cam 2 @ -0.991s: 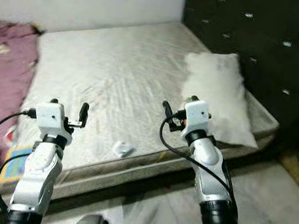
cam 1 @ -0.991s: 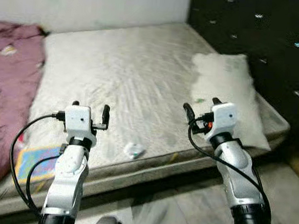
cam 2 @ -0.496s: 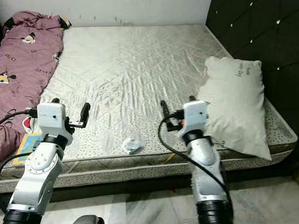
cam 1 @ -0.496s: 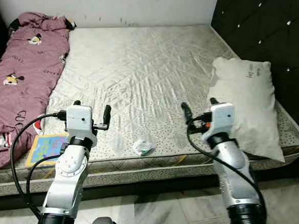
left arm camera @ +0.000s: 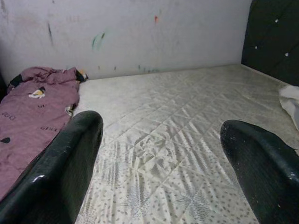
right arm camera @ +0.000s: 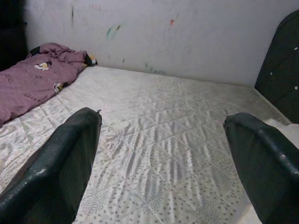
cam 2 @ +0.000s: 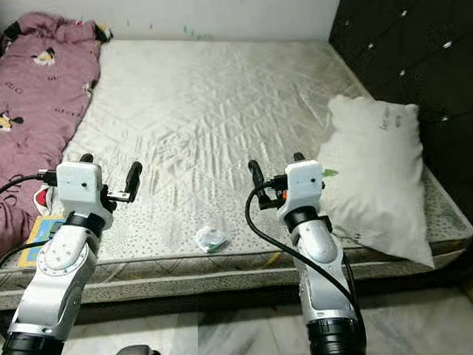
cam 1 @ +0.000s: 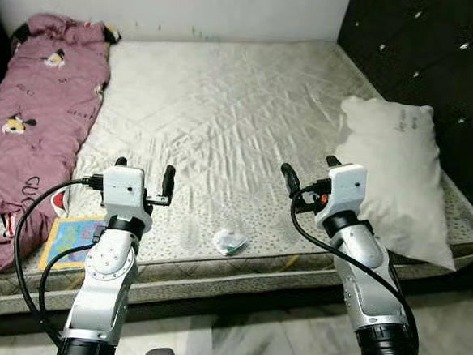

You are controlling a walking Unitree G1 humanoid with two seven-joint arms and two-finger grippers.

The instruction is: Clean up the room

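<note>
So, bare quilted mattress (cam 1: 224,120) up against a scuffed white wall (left arm camera: 140,32), dark tufted headboard (cam 1: 440,54) on the robot's right. Small crumpled wrapper (cam 1: 230,242), white with a bit of green, sitting near the mattress's front edge, roughly between the two arms; too scrunched to call a long axis or say which way it points. White pillow (cam 1: 394,184) lying lengthwise along the headboard side, long axis running from the wall end toward the front edge, near corner hanging slightly past the mattress edge. Maroon printed blanket (cam 1: 37,123) bunched in a long strip down the left side, same front-to-back direction. Colourful flat booklet (cam 1: 71,239) poking out at the front-left corner, just beside the blanket.

Left gripper (cam 1: 142,185) held up over the front edge, jaws released and wide apart, nothing in them. Right gripper (cam 1: 308,173) same deal, just beside the pillow, jaws spread and empty.

Head views catch the wrapper and booklet. Wrist views look across the mattress toward the wall instead, picking up green and red marks on the paint, with each black finger (left arm camera: 60,172) framing the shot.
</note>
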